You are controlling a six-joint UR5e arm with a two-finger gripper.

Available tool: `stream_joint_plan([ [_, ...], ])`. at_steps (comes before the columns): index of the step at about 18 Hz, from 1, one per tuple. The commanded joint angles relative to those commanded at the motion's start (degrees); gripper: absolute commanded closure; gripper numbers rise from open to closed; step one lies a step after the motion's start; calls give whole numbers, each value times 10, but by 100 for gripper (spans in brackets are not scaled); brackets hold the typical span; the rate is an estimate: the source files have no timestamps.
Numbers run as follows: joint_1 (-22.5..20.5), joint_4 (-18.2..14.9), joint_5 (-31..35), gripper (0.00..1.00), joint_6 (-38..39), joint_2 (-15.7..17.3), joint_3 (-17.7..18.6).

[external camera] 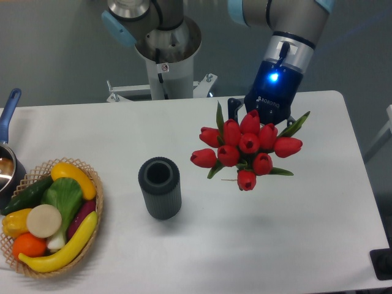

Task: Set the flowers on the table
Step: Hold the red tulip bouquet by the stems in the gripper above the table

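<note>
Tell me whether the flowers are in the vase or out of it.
Out. The flowers hang at the gripper, right of the dark vase, whose mouth shows dark and stemless.

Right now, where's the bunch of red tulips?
The bunch of red tulips is in the right half of the camera view, held by the gripper over the white table, right of the dark ribbed cylindrical vase.

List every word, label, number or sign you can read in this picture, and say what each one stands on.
"ROBOTIQ": small white letters on the black two-finger gripper that holds the bunch of red tulips.
Small red-and-white sticker on the grey cylindrical robot base: too small to read.
Nothing else bears text.
</note>
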State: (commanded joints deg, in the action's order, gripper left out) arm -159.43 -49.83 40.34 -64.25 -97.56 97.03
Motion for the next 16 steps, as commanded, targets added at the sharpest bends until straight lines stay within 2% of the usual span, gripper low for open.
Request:
stream_joint_plan([
  [11,1,-1,25,60,1,7,5],
  [16,6,0,87,60,1,9,4],
])
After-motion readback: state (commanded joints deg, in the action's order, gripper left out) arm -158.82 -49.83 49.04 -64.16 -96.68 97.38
